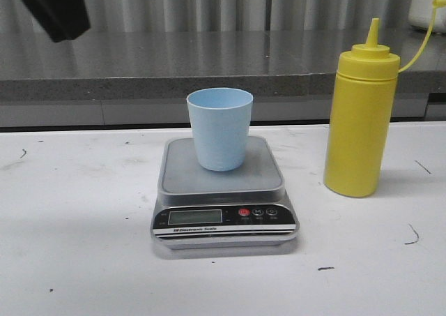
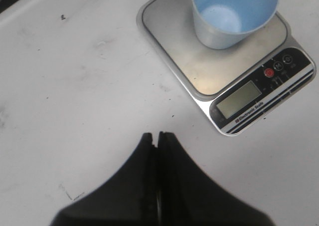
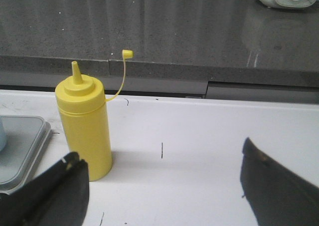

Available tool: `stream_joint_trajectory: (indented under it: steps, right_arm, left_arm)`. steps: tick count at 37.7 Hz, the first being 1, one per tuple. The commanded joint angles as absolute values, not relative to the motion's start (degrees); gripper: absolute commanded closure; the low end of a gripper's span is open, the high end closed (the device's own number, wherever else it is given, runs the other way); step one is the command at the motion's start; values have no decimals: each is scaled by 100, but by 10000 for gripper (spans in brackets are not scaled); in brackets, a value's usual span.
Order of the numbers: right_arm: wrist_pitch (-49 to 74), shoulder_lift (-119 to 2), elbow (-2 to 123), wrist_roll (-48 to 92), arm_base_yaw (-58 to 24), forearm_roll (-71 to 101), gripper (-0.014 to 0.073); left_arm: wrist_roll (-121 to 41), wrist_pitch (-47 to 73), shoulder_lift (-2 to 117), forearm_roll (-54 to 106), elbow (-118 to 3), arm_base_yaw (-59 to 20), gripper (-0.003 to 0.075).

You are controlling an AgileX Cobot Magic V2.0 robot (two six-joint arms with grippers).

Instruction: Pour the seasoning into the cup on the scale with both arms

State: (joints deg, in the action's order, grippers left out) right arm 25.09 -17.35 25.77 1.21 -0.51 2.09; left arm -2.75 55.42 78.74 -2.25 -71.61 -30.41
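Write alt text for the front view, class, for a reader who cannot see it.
A small pale blue plastic cup stands upright on a flat silver digital kitchen scale on a white table. A tall yellow plastic squeeze bottle stands to its right, uncapped.

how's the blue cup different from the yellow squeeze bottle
The cup is pale blue, short and open-topped; the bottle is yellow, much taller, and topped by a pointed nozzle. The cup stands on the scale; the bottle stands on the white table to the scale's right. Both are upright, and neither is held.
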Motion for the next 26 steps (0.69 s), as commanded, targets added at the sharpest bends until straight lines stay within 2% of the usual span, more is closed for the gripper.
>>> stream_joint_trajectory:
  steps: [1,17,26]
  right_arm:
    - [2083,-1827,2771,138,-31,192,-37]
    - [2083,-1827,2771,138,-31,192,-37]
    - [2083,-1827,2766,138,-31,192,-37]
  left_arm:
    - [-200,4767,7087,-218,-6688,-2930,740]
    - [-200,2887,4589,-51,-4535,-2872,740]
    - [-200,2671,3228,48,-3701,-2872,740]
